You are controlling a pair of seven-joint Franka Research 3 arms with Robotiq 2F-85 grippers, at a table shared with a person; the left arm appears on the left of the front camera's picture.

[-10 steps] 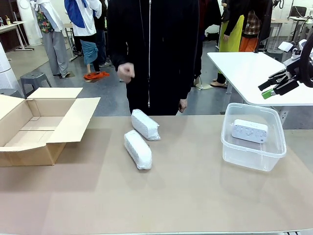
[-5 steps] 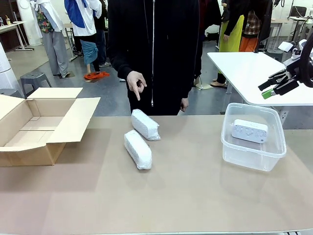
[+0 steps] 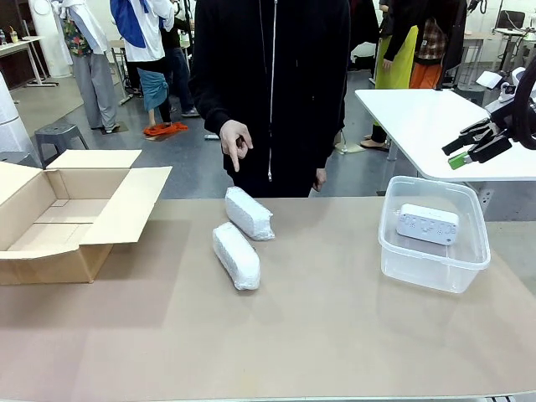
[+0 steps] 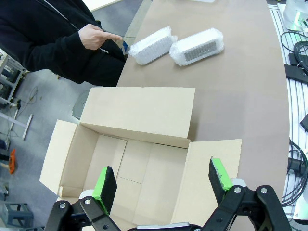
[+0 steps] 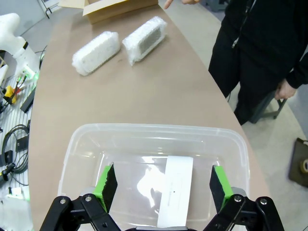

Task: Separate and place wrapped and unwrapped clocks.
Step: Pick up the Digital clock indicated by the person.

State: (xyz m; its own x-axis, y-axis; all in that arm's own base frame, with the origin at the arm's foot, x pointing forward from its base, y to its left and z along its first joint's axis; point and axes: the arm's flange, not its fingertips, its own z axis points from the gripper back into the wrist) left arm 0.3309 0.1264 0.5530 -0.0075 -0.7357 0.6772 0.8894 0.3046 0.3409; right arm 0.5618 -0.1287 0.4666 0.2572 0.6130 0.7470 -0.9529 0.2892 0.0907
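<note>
Flaps spread wide, the cardboard box (image 3: 75,213) sits open at the left of the tabletop (image 3: 335,335). The left jaws hang above it at full spread with nothing between the green pads. In the middle lie the two wrapped clocks, the nearer one (image 3: 235,255) and the farther one (image 3: 249,213), both at a slant and so close that I cannot tell whether they touch. The person's hand (image 3: 235,142) points a finger down toward the farther one. At the right the unwrapped clock (image 3: 428,224) already lies inside the clear tub (image 3: 431,280), and the right jaws above it are likewise wide open and empty. The step in hand looks to be the left arm picking up the pointed-at bundle for the box. It would do best to turn the wrist to the bundle's slant, span its short width at the middle, descend clear of the neighbour, and close gently, since the crinkly wrap will likely give and slip. No brand or label can be read: the bare clock's button marks are too small, and the wrap shows only a dark face beneath.
</note>
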